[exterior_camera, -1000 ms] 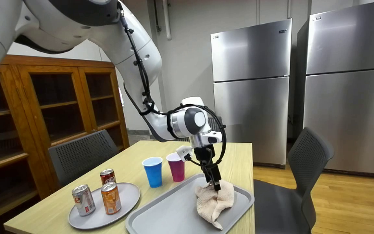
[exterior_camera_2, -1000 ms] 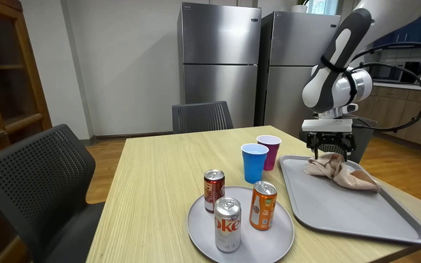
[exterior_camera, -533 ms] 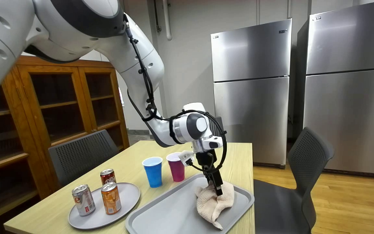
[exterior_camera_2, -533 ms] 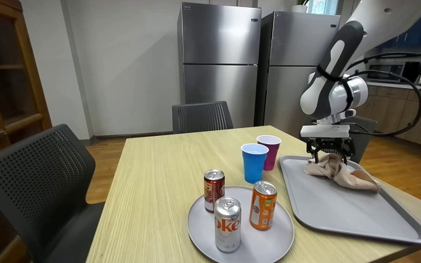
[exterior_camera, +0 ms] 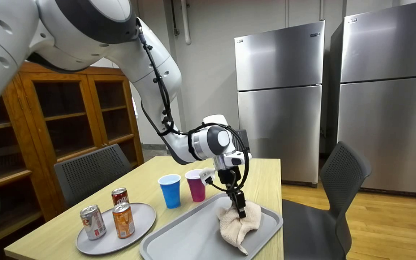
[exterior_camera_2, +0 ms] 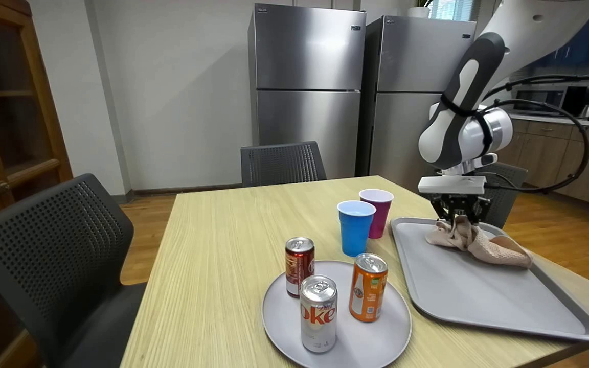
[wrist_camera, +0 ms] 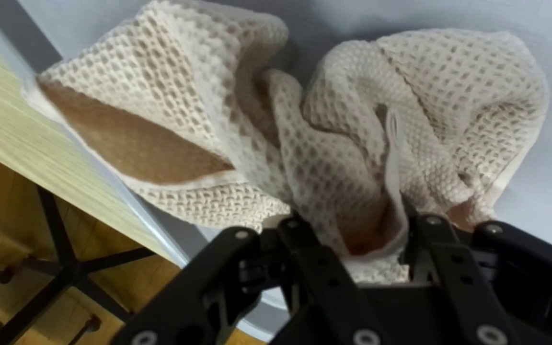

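A crumpled beige waffle-weave cloth (exterior_camera: 235, 231) lies on the grey tray (exterior_camera: 182, 240), toward one end of it. Pointing down into the cloth, my gripper (exterior_camera_2: 462, 219) has drawn its fingers in, and a fold of fabric bunches up between them. In the wrist view the cloth (wrist_camera: 472, 86) fills most of the picture; the gripper (wrist_camera: 352, 215) has a finger against either side of the raised fold, and its fingertips are buried in fabric. The rest of the cloth still rests on the tray.
Beside the tray stand a blue cup (exterior_camera_2: 357, 230) and a purple cup (exterior_camera_2: 382, 204). A round grey plate (exterior_camera_2: 397, 332) carries a silver can (exterior_camera_2: 319, 322), an orange can (exterior_camera_2: 368, 291) and a dark red can (exterior_camera_2: 298, 263). A chair (exterior_camera: 341, 187) stands close to the table edge.
My gripper has come down a little onto the cloth. Its fingers, wide apart before, have moved toward each other and gathered fabric up between them. The tray, cups and cans have stayed put.
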Available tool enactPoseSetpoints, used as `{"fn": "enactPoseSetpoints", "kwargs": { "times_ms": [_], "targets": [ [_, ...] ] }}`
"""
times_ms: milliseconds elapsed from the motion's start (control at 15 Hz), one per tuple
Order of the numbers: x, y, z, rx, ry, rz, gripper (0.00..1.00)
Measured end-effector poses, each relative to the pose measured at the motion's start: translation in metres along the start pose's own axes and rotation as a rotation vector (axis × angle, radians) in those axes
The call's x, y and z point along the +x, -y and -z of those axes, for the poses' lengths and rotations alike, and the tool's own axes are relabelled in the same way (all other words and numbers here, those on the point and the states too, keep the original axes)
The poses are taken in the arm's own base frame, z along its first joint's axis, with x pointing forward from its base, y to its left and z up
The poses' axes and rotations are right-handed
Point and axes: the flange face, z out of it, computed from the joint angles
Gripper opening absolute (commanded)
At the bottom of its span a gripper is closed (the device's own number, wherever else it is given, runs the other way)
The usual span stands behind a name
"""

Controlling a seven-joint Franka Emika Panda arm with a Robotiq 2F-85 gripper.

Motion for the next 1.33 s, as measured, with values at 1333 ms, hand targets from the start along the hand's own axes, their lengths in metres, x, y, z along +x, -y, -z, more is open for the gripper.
{"fn": "enactPoseSetpoints", "kwargs": {
  "times_ms": [1333],
  "targets": [
    [0.024, 0.018, 0.073, 0.115, -0.071, -0.073, 0.02]
  ]
}}
